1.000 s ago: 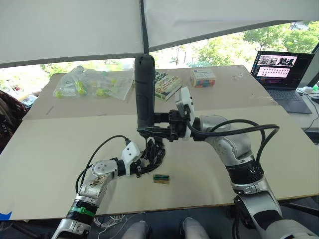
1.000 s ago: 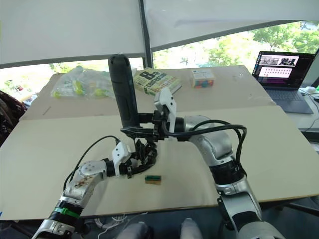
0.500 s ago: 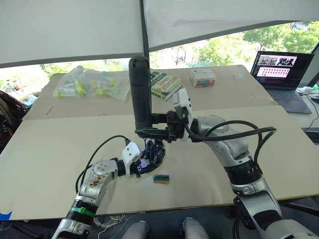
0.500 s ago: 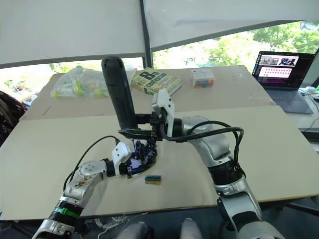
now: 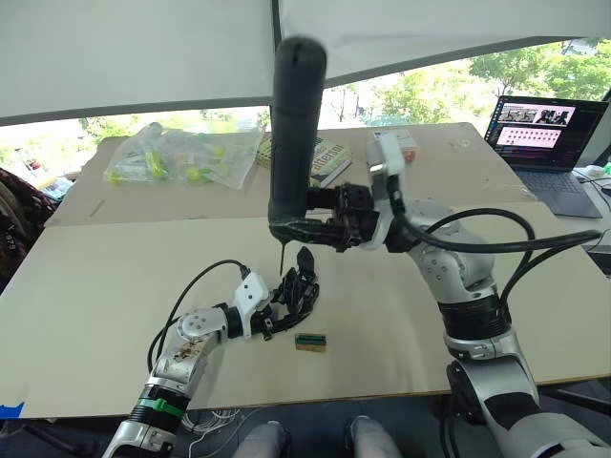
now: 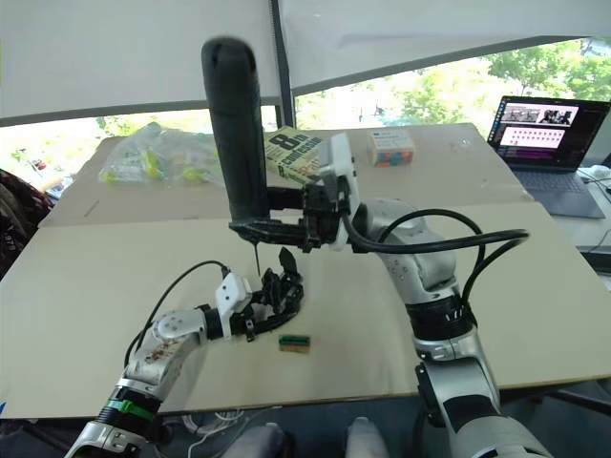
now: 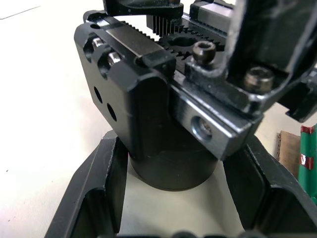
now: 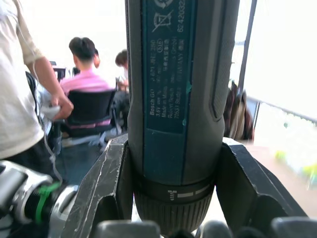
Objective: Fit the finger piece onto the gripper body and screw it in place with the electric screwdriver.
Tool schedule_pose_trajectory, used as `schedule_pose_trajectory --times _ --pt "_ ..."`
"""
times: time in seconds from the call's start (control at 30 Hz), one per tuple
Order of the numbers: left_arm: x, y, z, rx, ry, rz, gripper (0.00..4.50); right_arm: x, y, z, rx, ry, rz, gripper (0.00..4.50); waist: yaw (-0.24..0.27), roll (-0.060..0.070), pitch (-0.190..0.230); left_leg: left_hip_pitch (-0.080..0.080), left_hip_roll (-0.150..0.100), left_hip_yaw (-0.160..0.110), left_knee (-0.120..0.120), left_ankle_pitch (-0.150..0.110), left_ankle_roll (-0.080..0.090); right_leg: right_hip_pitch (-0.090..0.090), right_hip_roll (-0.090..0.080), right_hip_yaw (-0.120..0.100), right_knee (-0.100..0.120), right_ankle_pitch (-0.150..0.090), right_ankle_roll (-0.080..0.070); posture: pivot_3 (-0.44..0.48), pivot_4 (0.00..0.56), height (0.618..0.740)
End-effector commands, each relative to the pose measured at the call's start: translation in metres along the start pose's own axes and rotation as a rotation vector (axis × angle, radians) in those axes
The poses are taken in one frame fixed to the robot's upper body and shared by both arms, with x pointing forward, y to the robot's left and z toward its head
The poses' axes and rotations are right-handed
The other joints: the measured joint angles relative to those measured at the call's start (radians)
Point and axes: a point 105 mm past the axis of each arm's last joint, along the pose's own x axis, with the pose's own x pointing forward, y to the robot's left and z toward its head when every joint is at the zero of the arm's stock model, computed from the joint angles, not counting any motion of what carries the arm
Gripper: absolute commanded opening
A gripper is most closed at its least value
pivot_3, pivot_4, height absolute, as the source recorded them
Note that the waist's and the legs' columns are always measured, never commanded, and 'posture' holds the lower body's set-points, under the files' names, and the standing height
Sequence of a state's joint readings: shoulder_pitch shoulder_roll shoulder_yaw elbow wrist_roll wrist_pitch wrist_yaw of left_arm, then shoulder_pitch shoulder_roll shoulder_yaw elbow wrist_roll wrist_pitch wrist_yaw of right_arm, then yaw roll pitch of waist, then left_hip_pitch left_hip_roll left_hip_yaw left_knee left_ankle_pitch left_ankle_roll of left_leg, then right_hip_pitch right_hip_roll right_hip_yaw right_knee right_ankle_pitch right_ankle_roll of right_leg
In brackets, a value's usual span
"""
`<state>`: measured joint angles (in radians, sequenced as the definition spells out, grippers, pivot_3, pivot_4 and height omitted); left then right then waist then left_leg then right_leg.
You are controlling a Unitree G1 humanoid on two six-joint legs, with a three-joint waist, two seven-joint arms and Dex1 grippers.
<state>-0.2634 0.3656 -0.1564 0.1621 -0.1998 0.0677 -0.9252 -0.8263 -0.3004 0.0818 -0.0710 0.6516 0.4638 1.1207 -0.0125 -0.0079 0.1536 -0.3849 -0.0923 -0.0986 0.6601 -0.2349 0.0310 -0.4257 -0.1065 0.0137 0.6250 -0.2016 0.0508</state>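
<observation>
My right gripper is shut on the electric screwdriver and holds it upright over the table, its thin bit pointing down just above the gripper body. The right wrist view shows the screwdriver's blue-black barrel clamped between both fingers. My left gripper is shut on the gripper body's round base and holds it on the table. The pointed black finger piece stands up on the body; the left wrist view shows it seated on the toothed rail beside screw heads.
A small green and black block lies on the table just in front of the gripper body. At the far side are a plastic bag, a book, a small box and a laptop. People are in the background.
The right arm has lifted the screwdriver up and slightly right, so the bit has left the gripper body. The bluish light on the body has gone. The left gripper has stayed put.
</observation>
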Motion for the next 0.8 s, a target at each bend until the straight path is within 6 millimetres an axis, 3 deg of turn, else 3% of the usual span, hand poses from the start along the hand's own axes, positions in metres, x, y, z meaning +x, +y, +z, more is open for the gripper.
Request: schedule_pose_trajectory --times 0.03,0.13,0.2,0.3,0.43,0.57,0.7,0.8 --pt "-0.001 -0.001 -0.013 -0.029 0.043 0.025 2.27 -0.001 0.01 0.025 -0.068 -0.081 0.066 1.91 0.0 0.0 0.0 0.0 0.0 0.0 0.0 0.0 0.0 0.0 0.0 0.0 0.0 0.0 0.0 0.0 0.15 0.74" --pt "-0.001 0.0 -0.012 -0.042 0.031 0.037 2.27 -0.006 0.015 0.033 -0.063 -0.124 0.1 1.91 0.001 0.0 0.0 0.0 0.0 0.0 0.0 0.0 0.0 0.0 0.0 0.0 0.0 0.0 0.0 0.0 0.15 0.74" --pt "-0.004 0.003 -0.011 -0.049 0.022 0.051 3.3 -0.012 0.02 0.042 -0.054 -0.16 0.13 1.91 0.001 0.0 0.0 0.0 0.0 0.0 0.0 0.0 0.0 0.0 0.0 0.0 0.0 0.0 0.0 0.0 0.15 0.74" --pt "-0.01 0.005 -0.01 -0.04 0.014 0.066 4.47 -0.02 0.026 0.054 -0.04 -0.184 0.152 1.91 0.001 0.0 0.0 0.0 0.0 0.0 0.0 0.0 0.0 0.0 0.0 0.0 0.0 0.0 0.0 0.0 0.15 0.74" --pt "-0.031 0.006 -0.008 -0.046 -0.001 0.102 4.47 -0.034 0.027 0.076 -0.016 -0.178 0.119 1.91 -0.01 0.0 0.0 -0.001 0.002 0.0 0.0 0.0 0.0 -0.002 0.0 0.001 0.0 0.0 0.0 0.0 0.15 0.74" --pt "-0.057 0.006 -0.009 -0.061 -0.005 0.136 4.47 -0.057 0.017 0.082 0.012 -0.106 0.02 1.91 -0.009 0.0 0.001 -0.002 0.002 0.0 -0.001 0.0 0.0 -0.003 0.0 0.0 0.0 0.0 -0.001 0.0 0.15 0.74" --pt "-0.109 -0.001 0.008 -0.019 -0.092 0.128 4.47 -0.111 -0.002 0.078 0.09 0.1 -0.179 1.91 -0.002 -0.001 0.003 -0.005 0.002 0.001 -0.001 0.0 0.0 -0.005 -0.002 0.0 -0.001 0.0 -0.001 0.0 0.15 0.74" --pt "-0.146 -0.003 0.02 0.0 -0.089 0.11 4.47 -0.165 -0.012 0.053 0.24 0.458 -0.415 1.91 0.007 -0.002 0.006 -0.012 0.001 0.002 0.0 -0.001 0.001 -0.012 -0.003 0.0 -0.002 0.0 -0.001 0.0 0.15 0.74"
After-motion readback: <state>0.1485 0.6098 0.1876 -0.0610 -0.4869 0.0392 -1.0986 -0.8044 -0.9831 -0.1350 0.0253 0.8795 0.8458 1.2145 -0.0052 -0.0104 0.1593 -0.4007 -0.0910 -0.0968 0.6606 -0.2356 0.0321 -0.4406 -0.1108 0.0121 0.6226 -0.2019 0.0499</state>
